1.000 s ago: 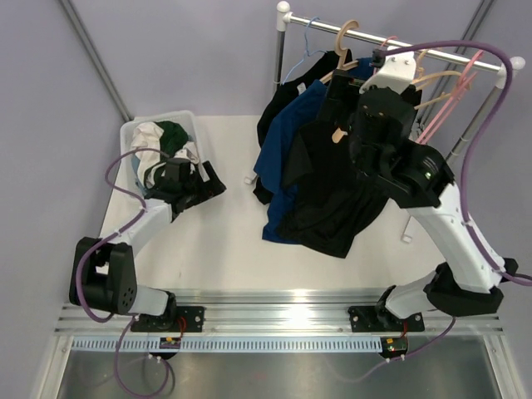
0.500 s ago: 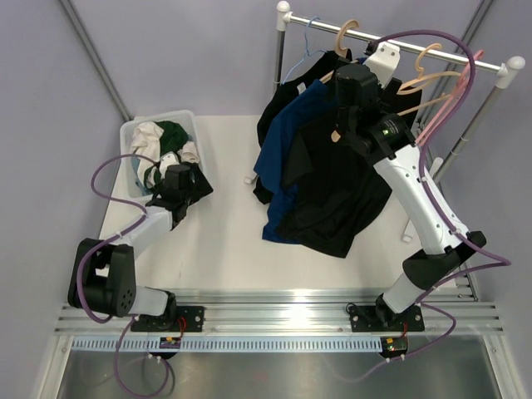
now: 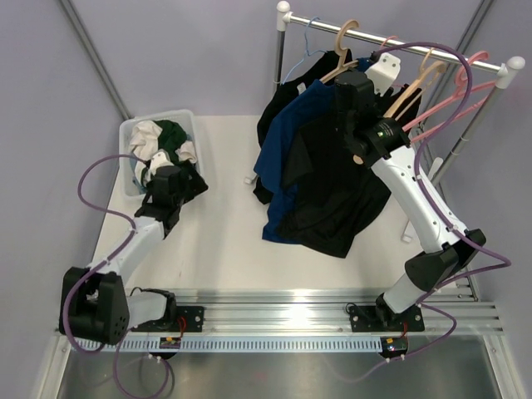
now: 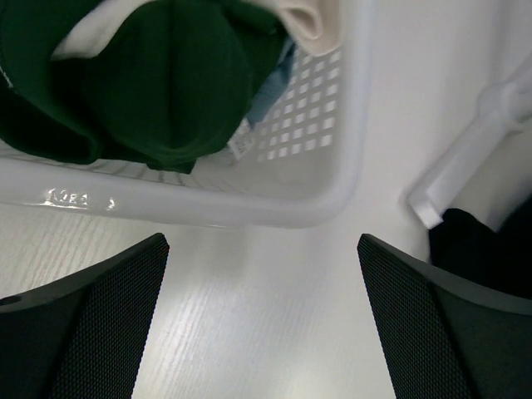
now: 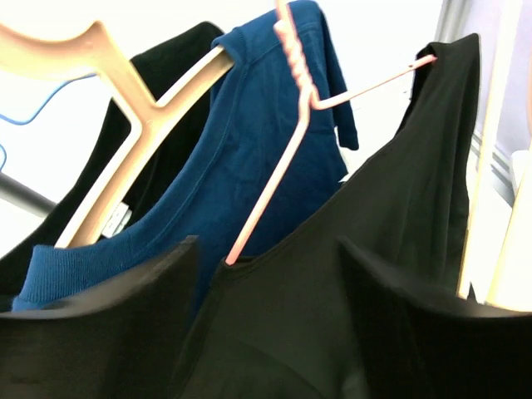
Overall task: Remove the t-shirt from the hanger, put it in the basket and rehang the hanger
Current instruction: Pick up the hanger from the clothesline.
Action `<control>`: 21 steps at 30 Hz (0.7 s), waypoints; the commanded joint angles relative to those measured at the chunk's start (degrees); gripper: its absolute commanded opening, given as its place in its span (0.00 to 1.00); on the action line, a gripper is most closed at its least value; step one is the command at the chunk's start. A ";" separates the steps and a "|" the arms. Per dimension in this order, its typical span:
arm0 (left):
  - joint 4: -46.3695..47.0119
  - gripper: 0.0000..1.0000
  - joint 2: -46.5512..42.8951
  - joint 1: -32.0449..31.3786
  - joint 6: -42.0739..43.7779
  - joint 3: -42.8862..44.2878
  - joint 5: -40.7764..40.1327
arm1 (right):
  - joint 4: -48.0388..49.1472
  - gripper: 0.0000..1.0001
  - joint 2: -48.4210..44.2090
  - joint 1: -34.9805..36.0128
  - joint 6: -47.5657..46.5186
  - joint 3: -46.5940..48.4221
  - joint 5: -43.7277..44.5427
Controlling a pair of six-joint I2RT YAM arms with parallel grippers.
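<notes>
Below the rail [image 3: 328,23], right jaws stand apart astride the t-shirt [image 5: 374,249] collar, hanger [image 5: 274,174] just above; left jaws wide, far off.

Top camera gives me bright, even overhead light: the white bench [image 3: 224,224] is nearly washed out, shadows under the clothes [image 3: 324,191] are faint, and the metal rail [image 3: 283,298] glares. Left wrist view is sharp on the basket [image 4: 249,204], with 1 glint on its rim, but the left pincer [image 4: 259,249] is dark. Right wrist view is backlit: background blown white, right pincer [image 5: 268,249] a soft silhouette.
</notes>
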 commanded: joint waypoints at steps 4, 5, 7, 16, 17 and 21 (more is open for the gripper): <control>-3.34 0.99 -13.66 -6.94 1.59 3.04 2.33 | -0.82 0.62 -0.60 -0.20 4.60 1.42 4.59; -3.43 0.99 -15.26 -7.83 1.33 2.60 1.72 | -1.70 0.63 -0.16 -0.20 5.65 1.77 4.77; -3.43 0.99 -19.55 -10.02 0.71 1.20 0.93 | -1.88 0.64 0.28 -0.20 6.71 1.60 4.33; -4.66 0.99 -23.71 -13.99 0.09 0.75 6.55 | -1.09 0.67 2.56 -0.12 8.73 0.98 2.93; -4.66 0.99 -23.89 -14.34 0.18 0.66 6.72 | -1.35 0.67 2.74 -0.20 8.99 1.07 3.01; -4.83 0.99 -25.03 -15.05 0.36 0.23 7.43 | -2.76 0.65 3.27 -0.20 10.49 1.07 2.92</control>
